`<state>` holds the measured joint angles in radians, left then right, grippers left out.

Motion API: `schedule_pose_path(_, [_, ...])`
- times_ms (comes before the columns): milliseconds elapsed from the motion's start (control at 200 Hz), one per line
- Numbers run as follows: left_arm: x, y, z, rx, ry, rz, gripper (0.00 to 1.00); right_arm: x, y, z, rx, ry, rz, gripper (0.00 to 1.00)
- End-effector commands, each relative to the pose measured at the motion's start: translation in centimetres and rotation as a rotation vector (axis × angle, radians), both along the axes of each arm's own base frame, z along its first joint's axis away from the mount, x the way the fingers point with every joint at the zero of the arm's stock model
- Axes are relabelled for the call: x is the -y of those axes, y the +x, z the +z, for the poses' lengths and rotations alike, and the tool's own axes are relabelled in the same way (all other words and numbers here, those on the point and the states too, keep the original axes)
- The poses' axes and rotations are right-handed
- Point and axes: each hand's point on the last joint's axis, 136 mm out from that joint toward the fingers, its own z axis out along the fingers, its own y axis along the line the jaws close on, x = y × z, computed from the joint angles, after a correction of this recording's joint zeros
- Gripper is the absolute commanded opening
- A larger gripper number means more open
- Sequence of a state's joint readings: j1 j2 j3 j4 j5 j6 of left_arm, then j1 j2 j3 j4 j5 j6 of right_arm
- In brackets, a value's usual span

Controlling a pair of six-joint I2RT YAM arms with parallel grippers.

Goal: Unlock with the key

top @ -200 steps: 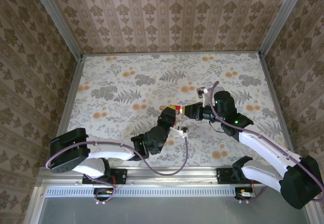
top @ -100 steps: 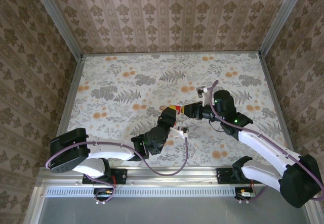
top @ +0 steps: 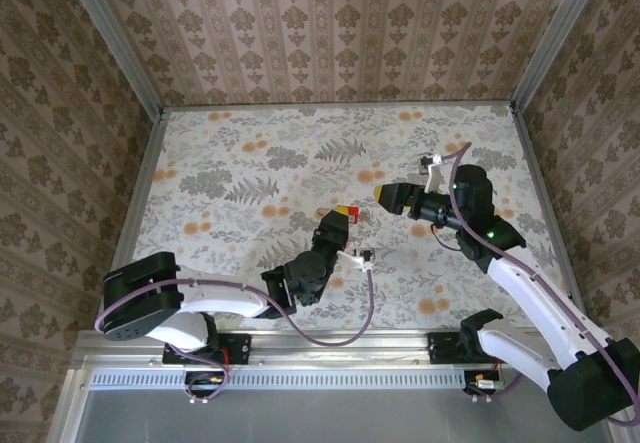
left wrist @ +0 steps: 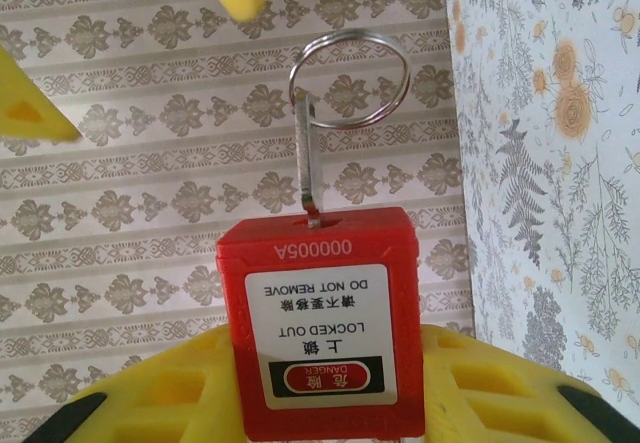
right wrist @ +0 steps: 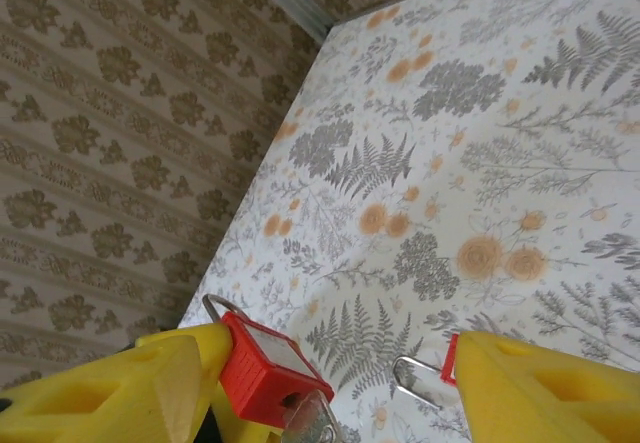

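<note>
A red padlock (left wrist: 320, 333) with a white "LOCKED OUT" label sits between the yellow fingers of my left gripper (left wrist: 320, 373), which is shut on it. A silver key (left wrist: 305, 163) stands in its keyhole, with a wire ring (left wrist: 350, 78) on its end. In the top view the padlock (top: 345, 212) is at the table's middle, with the left gripper (top: 338, 221) just below it. My right gripper (top: 385, 195) hangs to its right, open and empty, clear of the key. In the right wrist view the padlock (right wrist: 262, 368) and key (right wrist: 318, 421) lie low between that gripper's (right wrist: 335, 348) spread fingers.
The floral table (top: 300, 153) is walled on three sides by patterned panels (top: 330, 23). A small metal loop with a red piece (right wrist: 425, 378) pokes out beside the right finger, mostly hidden. The left arm's cable (top: 368, 293) curves over the near table.
My right gripper has drawn back to the right and up, away from the padlock, leaving the key in the keyhole. The left gripper still holds the padlock in the same place.
</note>
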<state>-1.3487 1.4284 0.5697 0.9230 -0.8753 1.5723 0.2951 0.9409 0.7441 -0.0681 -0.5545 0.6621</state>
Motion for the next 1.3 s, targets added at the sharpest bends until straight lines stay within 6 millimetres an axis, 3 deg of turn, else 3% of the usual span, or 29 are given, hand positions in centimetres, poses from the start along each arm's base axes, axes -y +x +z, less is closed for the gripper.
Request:
schedule_pose_path(0, [0.7,0.0,2.1,0.013,-0.090,-0.011,0.25,1.3,-0.1,-1.1,-0.126,0.120,-0.036,0.81])
schedule_pose_path(85, [1.0,0.1,2.5,0.016,-0.099,-0.013,0.25,2.0,0.1,-1.7,-0.180,0.204,-0.045,0.83])
schedule_pose_path(235, [1.6,0.3,2.9,0.017,-0.112,-0.021,0.25,1.2,-0.5,-1.7,-0.214,0.305,0.030,0.89])
schedule_pose_path(310, [1.8,0.4,2.7,0.016,-0.116,-0.024,0.25,0.9,-1.1,-1.3,-0.209,0.330,0.056,1.00])
schedule_pose_path(565, [2.2,0.6,2.4,0.030,-0.120,-0.019,0.25,-1.1,-3.4,-1.3,-0.236,0.340,0.150,1.00])
schedule_pose_path(725, [2.6,0.6,2.6,0.033,-0.130,-0.024,0.25,-2.9,-3.6,-2.1,-0.281,0.369,0.198,0.91])
schedule_pose_path(895, [2.6,0.4,3.0,0.045,-0.139,-0.028,0.25,-3.5,-3.5,-2.9,-0.292,0.356,0.196,0.88])
schedule_pose_path(1065, [2.8,0.2,3.0,0.045,-0.140,-0.034,0.25,-4.0,-2.8,-2.5,-0.283,0.380,0.203,0.80])
schedule_pose_path(1295, [3.0,0.2,2.7,0.048,-0.138,-0.033,0.25,-5.1,-2.6,-2.3,-0.291,0.392,0.228,0.63])
